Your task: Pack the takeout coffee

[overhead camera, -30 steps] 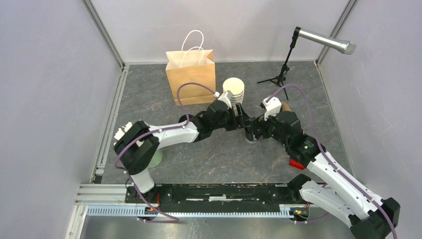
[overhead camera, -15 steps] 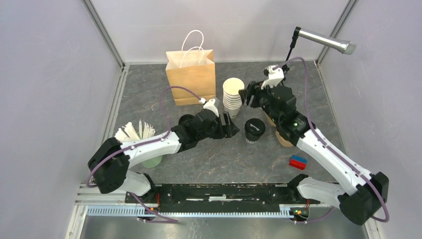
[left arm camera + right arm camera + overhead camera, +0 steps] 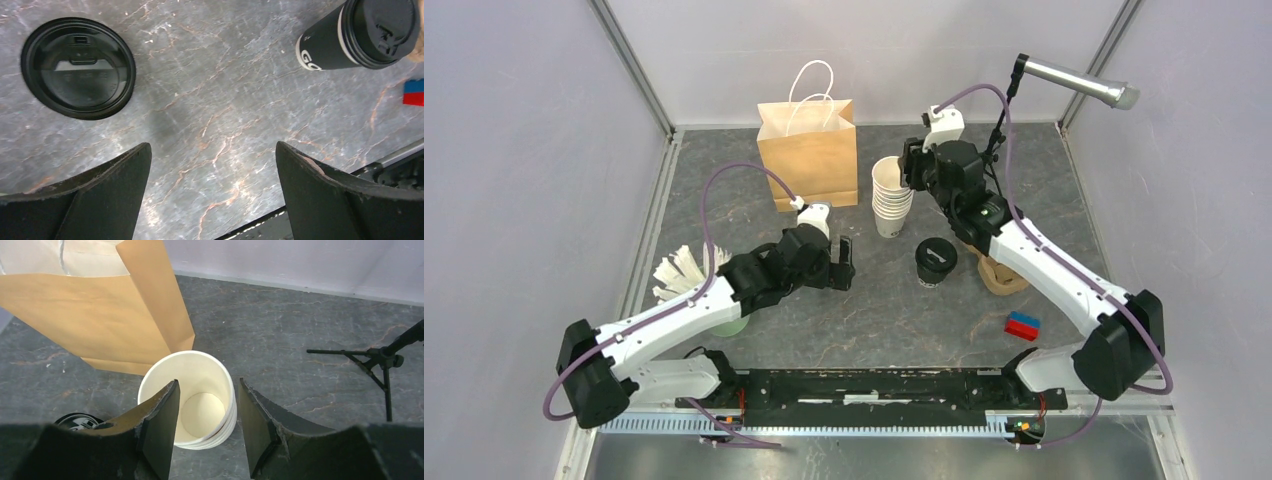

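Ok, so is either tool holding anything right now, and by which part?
The left tool is open and holds nothing. The right tool straddles the top cup of the lidless stack at its rim; a firm grip cannot be told.

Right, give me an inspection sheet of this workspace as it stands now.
Surface: grey marbled table, nothing spilled seen.
Job's things: one lidded dark cup upright near centre; brown paper bag upright at the rear; stack of lidless cups.
Clutter: loose black lid, blue-red block, bundle of white sticks, brown cardboard piece.
Grippers: left gripper open over bare table; right gripper jaws apart over the stack's top cup, contact unclear.
Cables: purple cable loops above each arm, no snag seen.
Surroundings: tripod stand at rear right; plain walls.
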Robot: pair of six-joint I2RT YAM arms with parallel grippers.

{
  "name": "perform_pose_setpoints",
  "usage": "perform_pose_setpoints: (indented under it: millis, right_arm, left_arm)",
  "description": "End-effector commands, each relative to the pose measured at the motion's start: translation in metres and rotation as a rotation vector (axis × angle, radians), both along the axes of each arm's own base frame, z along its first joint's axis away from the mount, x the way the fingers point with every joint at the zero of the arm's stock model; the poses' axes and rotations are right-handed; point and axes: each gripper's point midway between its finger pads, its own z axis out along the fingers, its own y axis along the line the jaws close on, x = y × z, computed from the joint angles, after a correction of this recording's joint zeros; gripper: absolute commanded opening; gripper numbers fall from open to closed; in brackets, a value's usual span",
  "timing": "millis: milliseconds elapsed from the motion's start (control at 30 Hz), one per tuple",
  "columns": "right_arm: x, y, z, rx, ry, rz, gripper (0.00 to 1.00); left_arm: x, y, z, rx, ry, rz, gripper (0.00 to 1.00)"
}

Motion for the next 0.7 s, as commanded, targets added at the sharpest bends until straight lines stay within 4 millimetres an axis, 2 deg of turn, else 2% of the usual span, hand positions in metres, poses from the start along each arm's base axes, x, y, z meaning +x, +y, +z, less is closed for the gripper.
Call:
perform_pose_setpoints:
  millis: [0,367,500,667]
  right_arm:
    - [0.01,-0.006,0.015,-0.114,-0.03,-0.01,0.53]
    - [0.021,-0.003,-0.008,-0.214,0.016,0.007,0.47]
    - [0.023,0.0,-0.015,-0.222,0.031,0.019,0.47]
    - [0.025,0.001,-0.018,-0.225,0.035,0.02,0.4]
  left_arm:
    - [0.001,0.025,0.02,0.144,-0.077,-0.048,1.0]
    - [-0.001,0.048,0.021,0.19,-0.138,-0.039,1.0]
    - [-0.005,0.044,0.022,0.171,-0.138,-0.065,1.0]
    - [-0.005,0.043,0.018,0.181,-0.129,-0.074,1.0]
